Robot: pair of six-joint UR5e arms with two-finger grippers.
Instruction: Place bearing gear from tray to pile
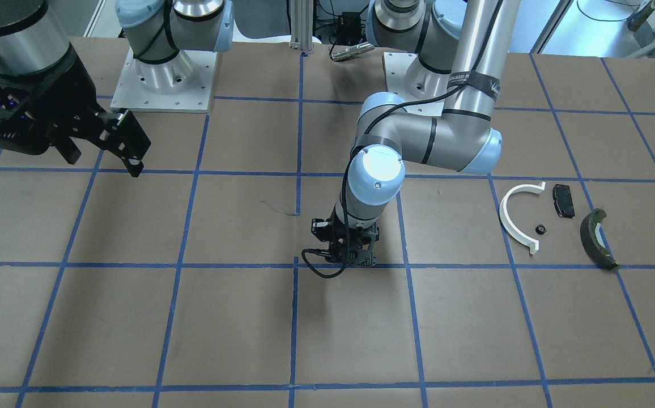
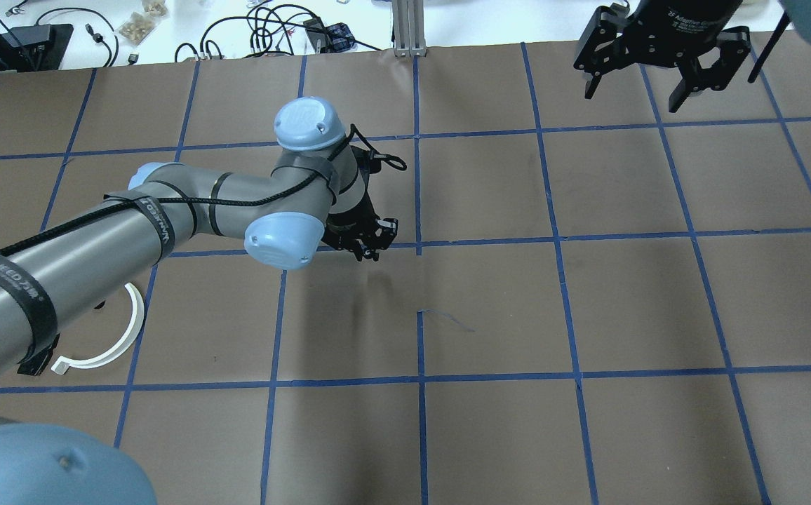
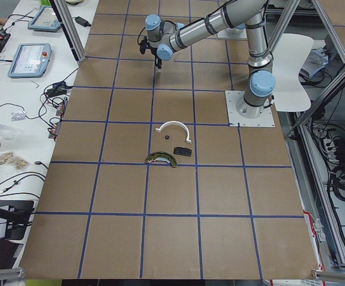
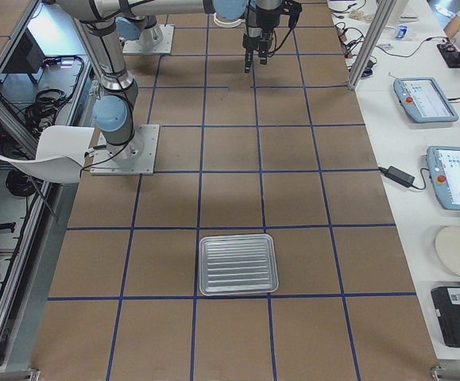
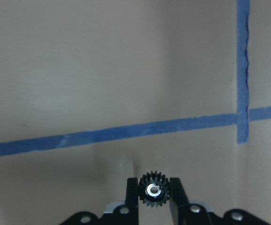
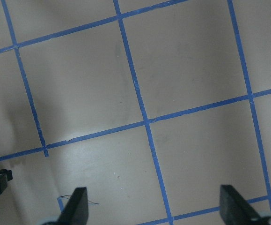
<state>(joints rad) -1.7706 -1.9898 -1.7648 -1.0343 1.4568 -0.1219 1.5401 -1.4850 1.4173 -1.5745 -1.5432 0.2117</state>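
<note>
My left gripper [image 5: 153,183] is shut on a small black toothed bearing gear [image 5: 153,191] with a silver bore. It holds the gear just above the brown table near the centre [image 1: 350,259] [image 2: 367,247]. The pile lies on my left side: a white half-ring [image 1: 517,218], a flat black pad [image 1: 563,200], a dark olive curved shoe [image 1: 596,238] and another small black gear [image 1: 540,229]. The ribbed metal tray [image 4: 238,263] lies on my right side and looks empty. My right gripper [image 6: 156,215] [image 1: 103,160] is open and empty, raised above the table.
Blue tape lines [image 1: 296,266] divide the brown table into squares. The two arm bases [image 1: 163,85] stand at the robot's edge. My left arm's elbow [image 2: 286,238] hangs over the half-ring's side of the table. Cables and tablets [image 4: 424,99] lie on the white bench.
</note>
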